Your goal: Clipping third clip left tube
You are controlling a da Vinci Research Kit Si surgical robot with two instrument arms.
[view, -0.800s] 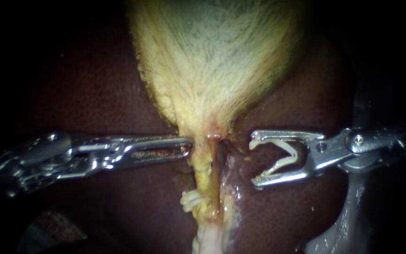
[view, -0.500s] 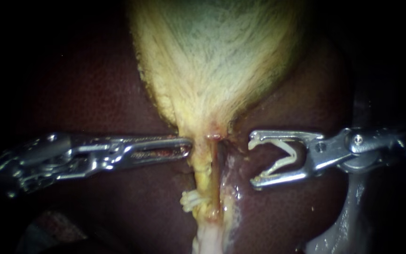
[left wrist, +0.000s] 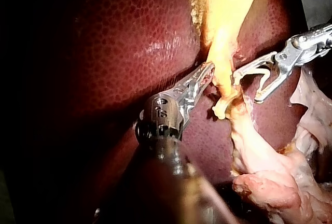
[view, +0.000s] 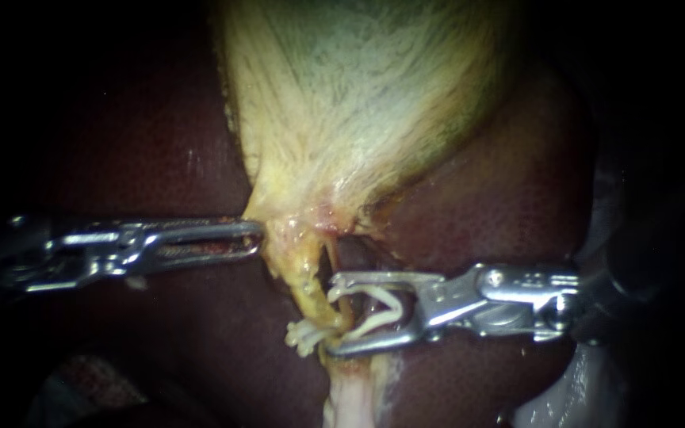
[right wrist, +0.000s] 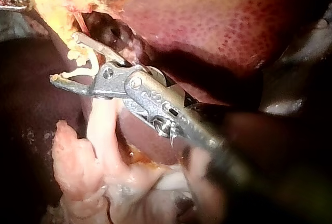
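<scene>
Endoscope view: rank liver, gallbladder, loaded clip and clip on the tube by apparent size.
1. Liver
2. Gallbladder
3. Loaded clip, open in the right instrument
4. Clip on the tube
The clips are close: the loaded one looks bigger only spread open.

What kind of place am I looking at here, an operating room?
Likely a surgical practice bench: a liver and gallbladder lie bare, the left instrument holds the gallbladder, and the right instrument carries a clip up to a tube.

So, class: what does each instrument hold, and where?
Left instrument: the gallbladder, at its narrow neck. Right instrument: an open clip, by its two legs.
</scene>
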